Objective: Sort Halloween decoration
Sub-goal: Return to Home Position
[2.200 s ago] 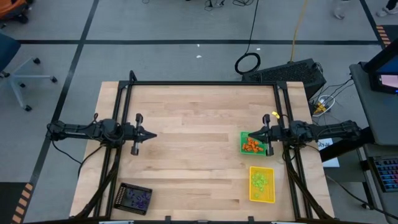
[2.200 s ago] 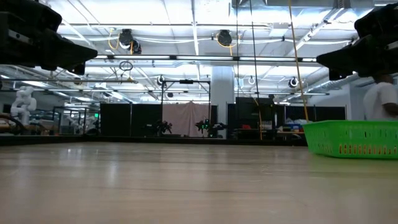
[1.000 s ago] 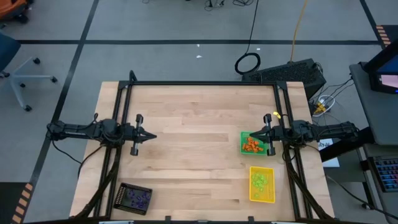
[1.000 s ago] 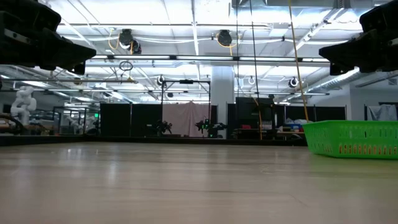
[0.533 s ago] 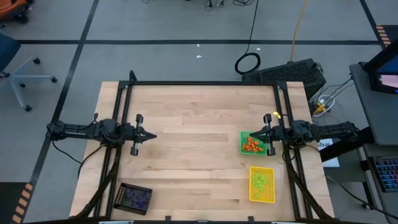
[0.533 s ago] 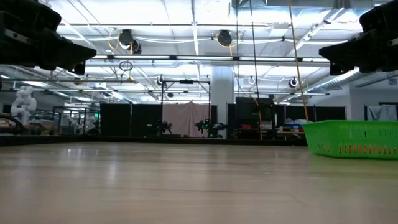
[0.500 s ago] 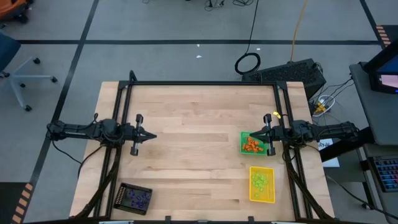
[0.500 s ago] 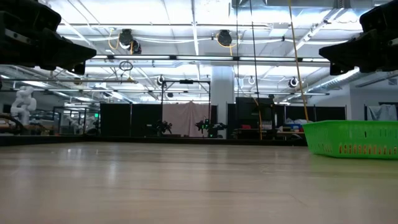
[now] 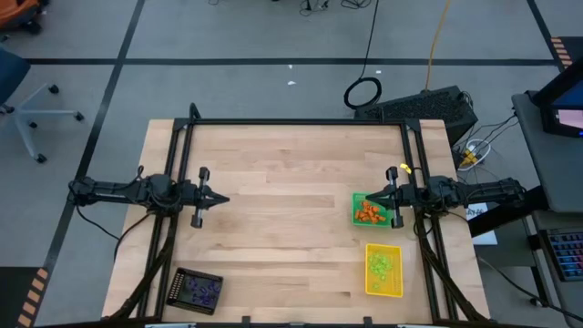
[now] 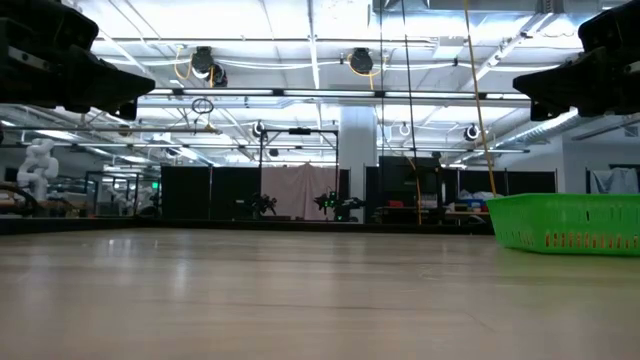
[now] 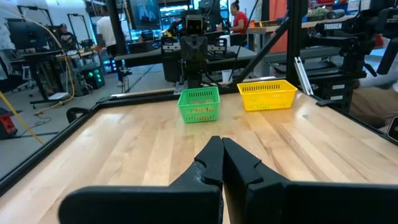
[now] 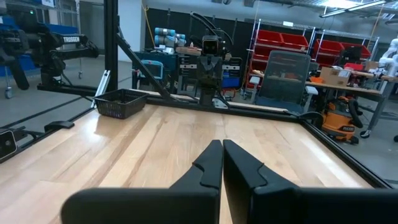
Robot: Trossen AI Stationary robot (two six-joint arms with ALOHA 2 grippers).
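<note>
High view: orange trinkets apparently just beside right gripper.

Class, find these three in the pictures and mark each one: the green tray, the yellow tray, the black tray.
green tray (image 11: 199, 107), left wrist view, on its mesh wall facing the camera.
yellow tray (image 11: 267, 99), left wrist view, on its mesh wall facing the camera.
black tray (image 12: 122, 107), right wrist view, on its near wall.

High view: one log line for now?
left claw: shut, empty | right claw: shut, empty, raised by green rectangular plastic tray | tiny orange plastic trinkets: in that tray
</note>
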